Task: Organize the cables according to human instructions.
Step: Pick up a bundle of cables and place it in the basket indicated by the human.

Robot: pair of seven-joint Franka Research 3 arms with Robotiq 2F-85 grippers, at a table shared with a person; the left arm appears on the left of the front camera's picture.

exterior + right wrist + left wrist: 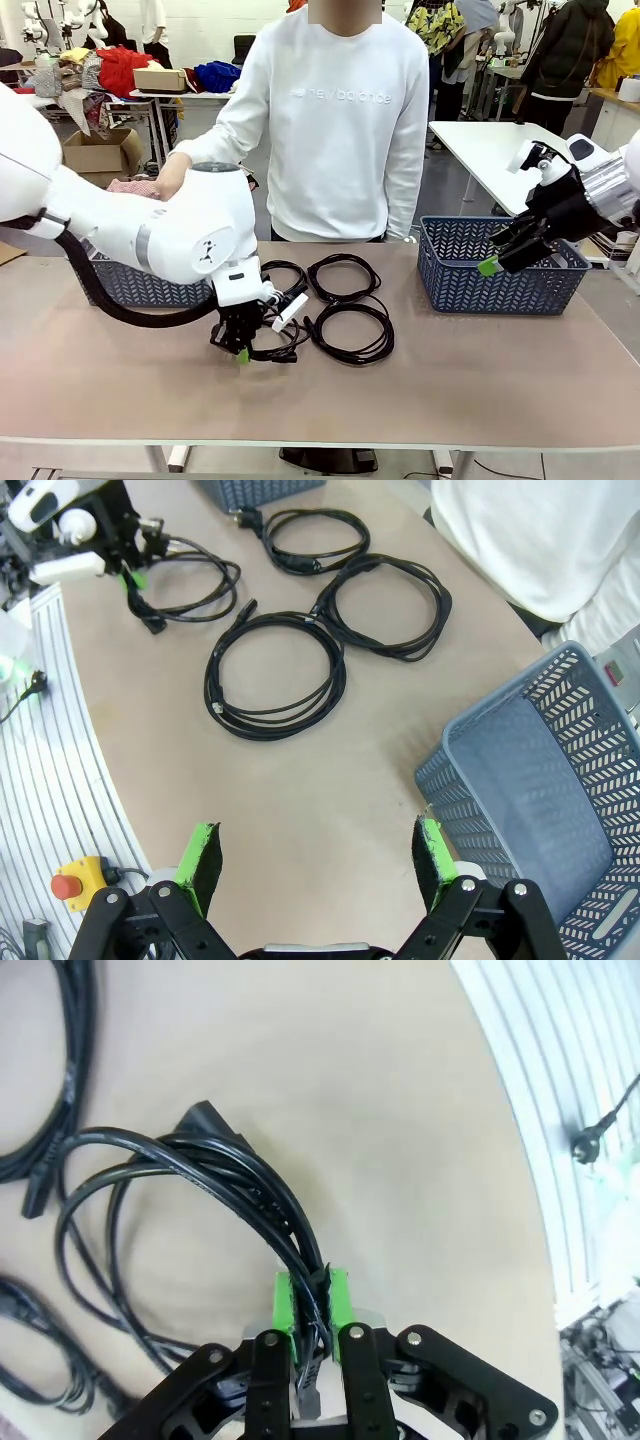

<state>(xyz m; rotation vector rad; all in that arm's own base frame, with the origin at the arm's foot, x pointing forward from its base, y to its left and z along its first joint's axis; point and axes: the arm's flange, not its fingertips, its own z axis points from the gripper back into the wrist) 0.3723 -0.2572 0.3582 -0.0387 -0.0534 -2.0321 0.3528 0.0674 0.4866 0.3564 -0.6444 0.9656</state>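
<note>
Reaching down, left claw (pixel 312 1305) pinching cable (pixel 255 1188), right claw (pixel 316 845) spread

Looks like a robot lab here: tan work table (pixel 480 140), cardboard box (pixel 100 152), heaps of clothes (pixel 122 68) behind, red stop button (pixel 66 885) below.

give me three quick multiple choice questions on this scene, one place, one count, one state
1. The cables lie: A on the table B on the floor C on a shelf
2. Coiled cables in all: A two B three C four
3. The left gripper is: A wide open B shut on a cable C shut on nothing
Key: 1 A, all lie on the tabletop; 2 C, the right wrist view shows four loops; 3 B, its jaws clamp one coil's strands.
</note>
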